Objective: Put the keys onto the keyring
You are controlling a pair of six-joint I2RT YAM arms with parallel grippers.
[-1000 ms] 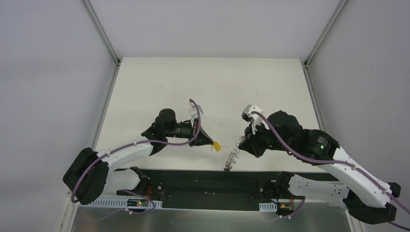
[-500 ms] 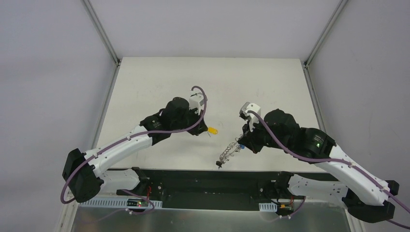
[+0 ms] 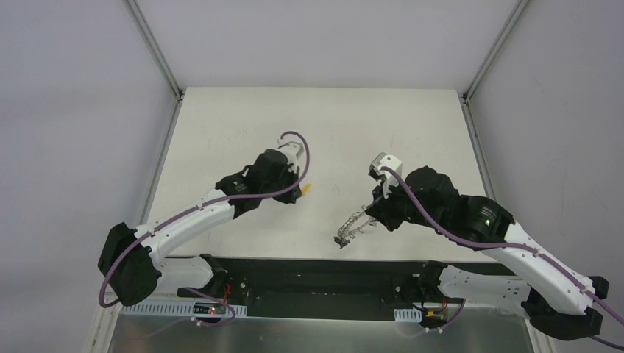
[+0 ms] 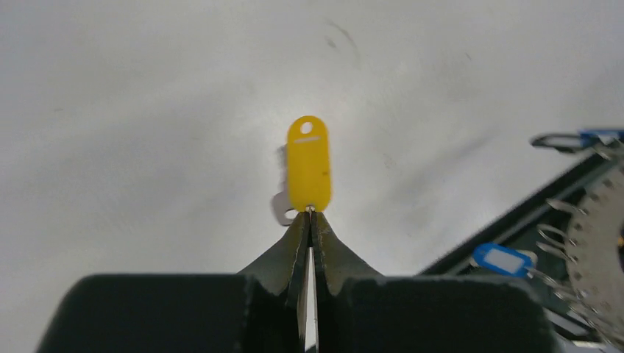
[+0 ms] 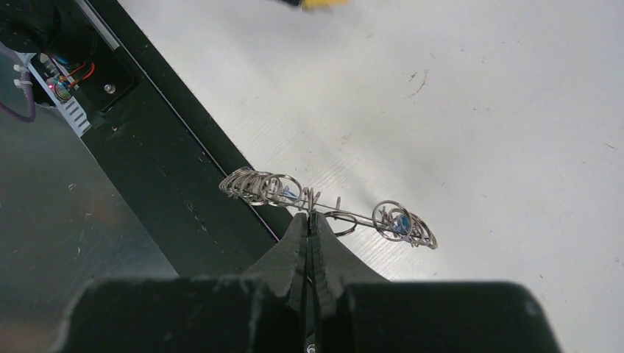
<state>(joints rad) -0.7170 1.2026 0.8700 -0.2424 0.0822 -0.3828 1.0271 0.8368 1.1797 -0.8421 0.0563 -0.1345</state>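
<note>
Left jaws pinched shut on near end of yellow key (image 4: 308, 163), grip right at base of the plastic tag, hole end pointing away. Silver metal bit peeking out just left of the jaw tips. Tag is clear of tabletop (image 3: 243, 125), not resting on it.

Right jaws closed on keyring (image 5: 259, 187), gripping the wire approx mid-span. Seen edge-on from right wrist cam: loop clusters bunched at both ends, thin wire running between them across the jaw tips.

Positions ref keyring, top cam:
- keyring (image 3: 352, 226) slanting down-left from right jaws, low end near tabletop's near edge, just short of black base rail (image 3: 294, 268)
- yellow key (image 3: 305, 189) left of keyring and farther from the arm bases, apart, no contact
- blue key (image 4: 502, 259) just beside keyring's loop fringe in left wrist cam; blue also visible among the loops at one end in right wrist cam; can't tell if threaded on

Writing: white label window on blue tag, too small to read. Faint mark below hole on yellow tag, not legible.
</note>
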